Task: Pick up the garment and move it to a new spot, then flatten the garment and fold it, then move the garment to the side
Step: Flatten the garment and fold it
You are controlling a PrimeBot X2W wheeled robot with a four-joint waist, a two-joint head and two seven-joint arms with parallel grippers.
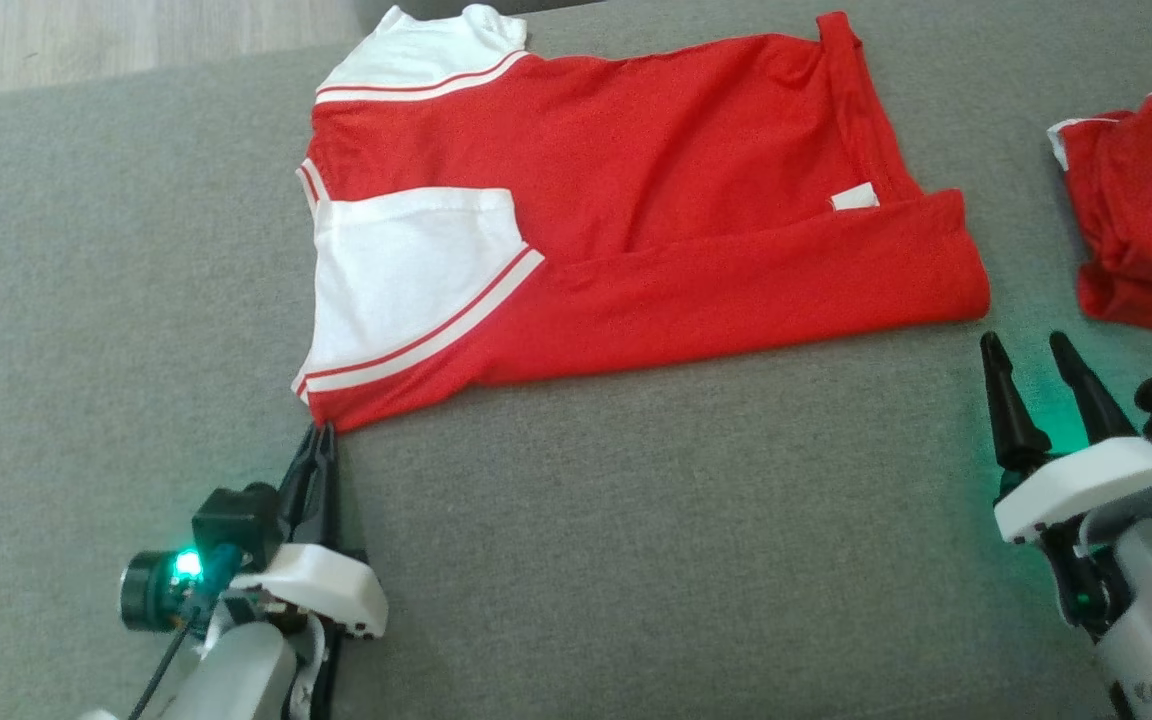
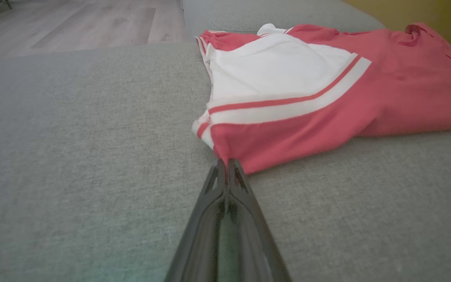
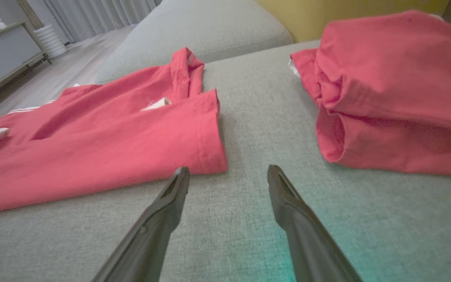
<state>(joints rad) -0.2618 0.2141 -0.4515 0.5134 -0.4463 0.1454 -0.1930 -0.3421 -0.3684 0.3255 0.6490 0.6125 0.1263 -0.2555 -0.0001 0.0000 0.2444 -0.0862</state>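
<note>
Garment (image 1: 636, 230) on couch (image 1: 136, 300), heap (image 1: 1146, 210) right.

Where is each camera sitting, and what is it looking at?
Head view: on the robot's head, looking down at the shirt on the grey cushion; left gripper shut, right gripper open.
Left wrist view: on the left wrist, looking along its closed fingers at the shirt's striped corner.
Right wrist view: on the right wrist, looking between its open fingers at the shirt's hem and a second red garment.
Shared: all see the shirt; head and right wrist both see the second red garment.
</note>
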